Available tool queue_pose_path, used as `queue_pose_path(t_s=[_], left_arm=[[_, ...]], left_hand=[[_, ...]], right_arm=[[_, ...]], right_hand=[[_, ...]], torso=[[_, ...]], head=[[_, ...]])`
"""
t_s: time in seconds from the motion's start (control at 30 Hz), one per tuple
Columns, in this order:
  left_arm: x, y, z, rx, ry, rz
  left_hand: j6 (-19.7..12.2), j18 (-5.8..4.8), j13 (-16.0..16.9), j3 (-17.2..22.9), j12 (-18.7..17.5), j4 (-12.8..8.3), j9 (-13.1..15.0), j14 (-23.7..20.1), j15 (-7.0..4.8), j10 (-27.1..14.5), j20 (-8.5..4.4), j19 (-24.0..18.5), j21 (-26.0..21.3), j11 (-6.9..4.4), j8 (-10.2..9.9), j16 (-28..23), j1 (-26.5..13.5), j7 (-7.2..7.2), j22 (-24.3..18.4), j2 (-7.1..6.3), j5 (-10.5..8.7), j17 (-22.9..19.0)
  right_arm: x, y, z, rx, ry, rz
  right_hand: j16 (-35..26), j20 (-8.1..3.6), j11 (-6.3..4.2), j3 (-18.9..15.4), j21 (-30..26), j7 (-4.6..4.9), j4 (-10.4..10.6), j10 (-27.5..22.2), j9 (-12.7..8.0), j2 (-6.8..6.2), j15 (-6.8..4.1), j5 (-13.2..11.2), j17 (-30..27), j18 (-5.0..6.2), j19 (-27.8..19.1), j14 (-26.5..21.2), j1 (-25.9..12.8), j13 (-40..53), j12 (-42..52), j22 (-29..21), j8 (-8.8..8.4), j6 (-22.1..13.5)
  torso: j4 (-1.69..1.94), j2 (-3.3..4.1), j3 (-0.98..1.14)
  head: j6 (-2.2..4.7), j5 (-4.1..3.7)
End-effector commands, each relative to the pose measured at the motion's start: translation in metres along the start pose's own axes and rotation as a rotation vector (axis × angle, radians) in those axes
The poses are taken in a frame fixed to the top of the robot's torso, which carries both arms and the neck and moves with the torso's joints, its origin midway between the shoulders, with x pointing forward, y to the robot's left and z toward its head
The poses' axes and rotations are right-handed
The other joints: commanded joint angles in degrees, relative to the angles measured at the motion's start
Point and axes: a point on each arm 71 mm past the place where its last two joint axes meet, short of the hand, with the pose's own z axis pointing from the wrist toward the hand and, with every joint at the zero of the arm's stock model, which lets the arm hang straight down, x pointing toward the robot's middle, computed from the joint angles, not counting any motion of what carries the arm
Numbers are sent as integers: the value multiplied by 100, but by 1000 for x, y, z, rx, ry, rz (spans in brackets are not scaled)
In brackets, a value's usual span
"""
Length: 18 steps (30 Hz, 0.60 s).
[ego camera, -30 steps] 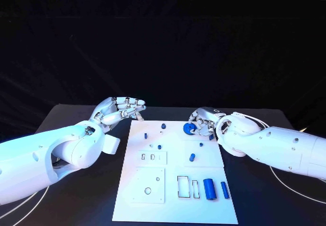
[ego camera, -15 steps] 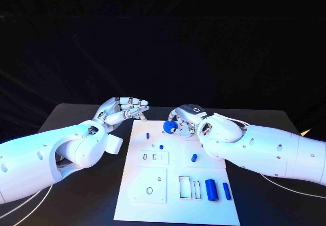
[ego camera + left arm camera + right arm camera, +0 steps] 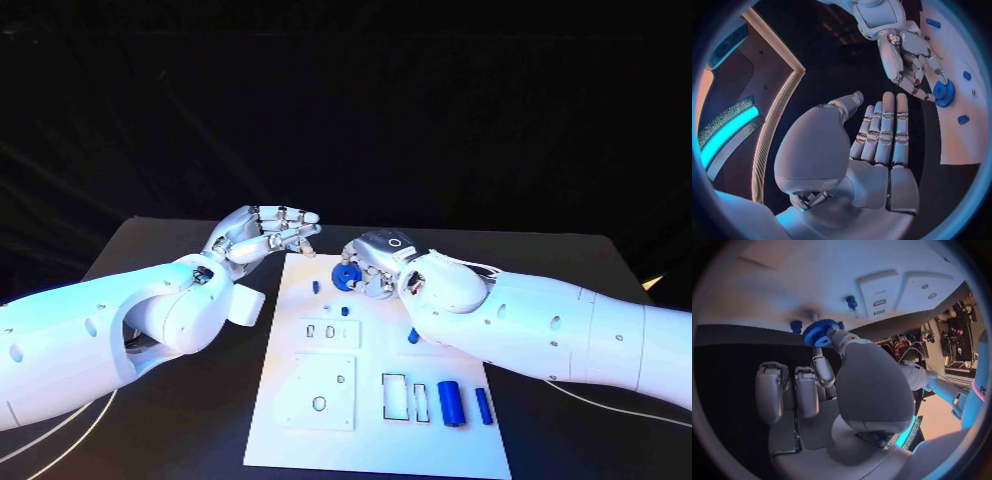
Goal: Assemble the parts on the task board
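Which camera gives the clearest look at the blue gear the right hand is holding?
The right wrist view: the blue gear shows its teeth, pinched at the right hand's fingertips. The left wrist view shows it face-on but small, near the circle's rim. In the head view it is small and partly covered by the fingers.

Your board (image 3: 289, 440) lies mid-table (image 3: 159, 240). The left hand (image 3: 267, 232) sits at the board's far-left corner. The right hand (image 3: 378, 262) is over the far end, holding a gear (image 3: 348, 277) just right of a peg (image 3: 316, 287). At the near right, two cylinders (image 3: 451, 402) lie side by side, right of the slots (image 3: 404, 397).
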Motion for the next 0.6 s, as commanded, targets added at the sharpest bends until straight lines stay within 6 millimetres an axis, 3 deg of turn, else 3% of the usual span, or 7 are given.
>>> queue_pose_path(t_s=[0.03, 0.37, 0.6], left_arm=[[2, -2, 1, 7, 18, -12], [2, -2, 0, 6, 18, -11], [2, -1, 1, 1, 19, -12]], left_hand=[[-52, 111, 3, 19, -30, -15, 7, -26, -3, -33, -4, -47, 37, 8, -36, 28, 11, 72, 10, 37, 6, 9], [-52, 111, 3, 19, -30, -15, 7, -26, -3, -33, -4, -47, 37, 8, -36, 28, 11, 72, 10, 37, 6, 9], [-55, 109, 3, 21, -29, -16, 12, -34, 2, -36, -3, -63, 66, 13, -38, 38, 7, 78, 27, 42, 5, 11]], right_arm=[[3, -1, 2, 0, 19, -32], [8, -3, 5, 15, 43, -50], [11, -1, 6, 10, 63, -48]], right_hand=[[26, 1, 8, 38, 10, -52, 15, 45, 438, -13, -27, 17, 1108, -96, 70, 495, -72, -4, 5, 854, 211, 63], [25, 3, 11, 45, 9, -49, 15, 35, 436, -17, -25, 20, 1107, -96, 70, 495, -86, -15, -6, 853, 207, 57], [2, 18, 37, 72, -17, -18, 18, -34, 414, -93, -3, -4, 1057, -90, 52, 483, -220, -86, -82, 838, 174, -7]], torso=[[-18, -2, 8], [-15, -2, 16], [-14, -3, 13]], head=[[-10, 3], [-19, 1], [-22, 1]])
